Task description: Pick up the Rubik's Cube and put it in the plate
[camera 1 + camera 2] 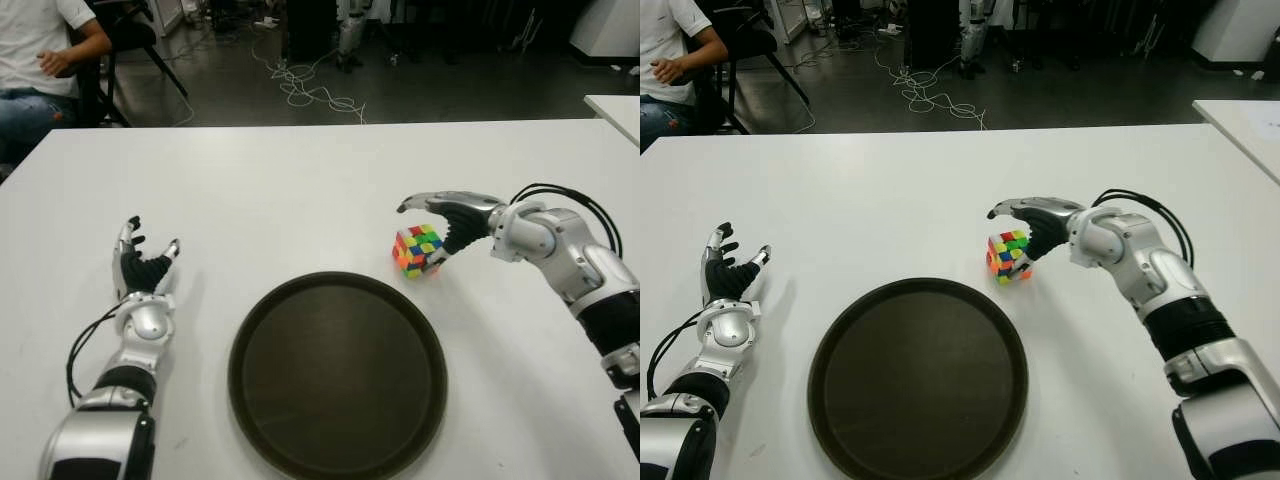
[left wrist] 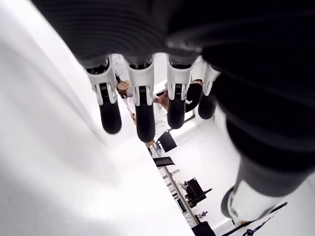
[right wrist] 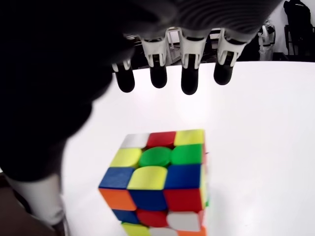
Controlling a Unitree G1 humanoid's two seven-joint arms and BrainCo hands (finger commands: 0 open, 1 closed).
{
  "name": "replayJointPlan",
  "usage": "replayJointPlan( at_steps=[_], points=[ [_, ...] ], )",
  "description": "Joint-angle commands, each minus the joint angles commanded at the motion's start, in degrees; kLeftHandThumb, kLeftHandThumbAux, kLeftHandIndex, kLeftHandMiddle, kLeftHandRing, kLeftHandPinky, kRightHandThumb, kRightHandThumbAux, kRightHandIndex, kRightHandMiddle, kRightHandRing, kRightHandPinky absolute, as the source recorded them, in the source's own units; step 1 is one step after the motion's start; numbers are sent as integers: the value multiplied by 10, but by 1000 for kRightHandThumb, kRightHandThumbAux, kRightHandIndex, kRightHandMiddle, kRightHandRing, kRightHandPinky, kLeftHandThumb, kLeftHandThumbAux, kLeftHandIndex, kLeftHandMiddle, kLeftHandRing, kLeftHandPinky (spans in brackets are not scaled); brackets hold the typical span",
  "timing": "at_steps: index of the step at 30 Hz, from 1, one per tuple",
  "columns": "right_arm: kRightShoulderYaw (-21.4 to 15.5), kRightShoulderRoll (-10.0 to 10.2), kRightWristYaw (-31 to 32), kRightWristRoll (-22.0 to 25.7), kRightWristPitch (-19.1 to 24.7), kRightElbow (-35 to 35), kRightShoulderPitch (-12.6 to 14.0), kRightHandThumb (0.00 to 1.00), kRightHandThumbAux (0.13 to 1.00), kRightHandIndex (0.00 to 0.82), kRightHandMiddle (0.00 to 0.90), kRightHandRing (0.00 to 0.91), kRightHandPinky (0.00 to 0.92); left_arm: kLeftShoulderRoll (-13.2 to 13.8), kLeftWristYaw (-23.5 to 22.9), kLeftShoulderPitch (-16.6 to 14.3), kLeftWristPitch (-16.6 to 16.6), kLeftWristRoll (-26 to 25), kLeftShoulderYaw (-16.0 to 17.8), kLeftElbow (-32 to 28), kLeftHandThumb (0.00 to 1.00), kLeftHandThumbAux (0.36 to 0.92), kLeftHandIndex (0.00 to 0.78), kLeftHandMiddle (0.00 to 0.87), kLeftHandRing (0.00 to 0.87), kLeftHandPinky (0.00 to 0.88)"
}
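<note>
My right hand (image 1: 447, 222) has its fingers (image 3: 190, 78) extended and spread, arched over the multicoloured plastic Rubik's Cube (image 1: 418, 250) without closing on it; in the right wrist view the four black fingertips hang above the cube with bare table showing between them and it, and the thumb sits off to one side. Whether the thumb touches the cube, I cannot tell. The cube sits on the white table (image 1: 300, 190), resting flat, with green, yellow, red and blue stickers on its upper face.

From the cube, the round dark brown plastic plate (image 1: 337, 375) lies toward seven o'clock, near but apart from it, with nothing in it. The plate sits at the near middle of the table, directly in front of me.

My left hand (image 1: 143, 270) shows at about nine o'clock from the plate, well apart from it, palm facing inward with its fingers (image 2: 109, 110) straight, relaxed and holding nothing.

Beyond the far edge of the table, at eleven o'clock, a person in a white shirt (image 1: 35, 45) and blue jeans sits on a dark chair (image 1: 120, 50). At twelve o'clock a tangle of pale cables (image 1: 305, 85) lies on the dark floor.
</note>
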Motion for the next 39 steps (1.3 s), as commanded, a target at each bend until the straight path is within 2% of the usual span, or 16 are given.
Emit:
replayJointPlan(
  at_steps=[20, 39],
  points=[
    [9, 16, 6, -3, 18, 0, -1, 0, 767, 79, 124, 125, 68, -2, -4, 0, 1, -4, 4, -2, 0, 716, 94, 149, 162, 197],
    [14, 18, -1, -6, 24, 7, 3, 0, 739, 72, 123, 118, 51, 0, -2, 2, 4, -1, 3, -3, 0, 728, 113, 151, 143, 120]
  ],
)
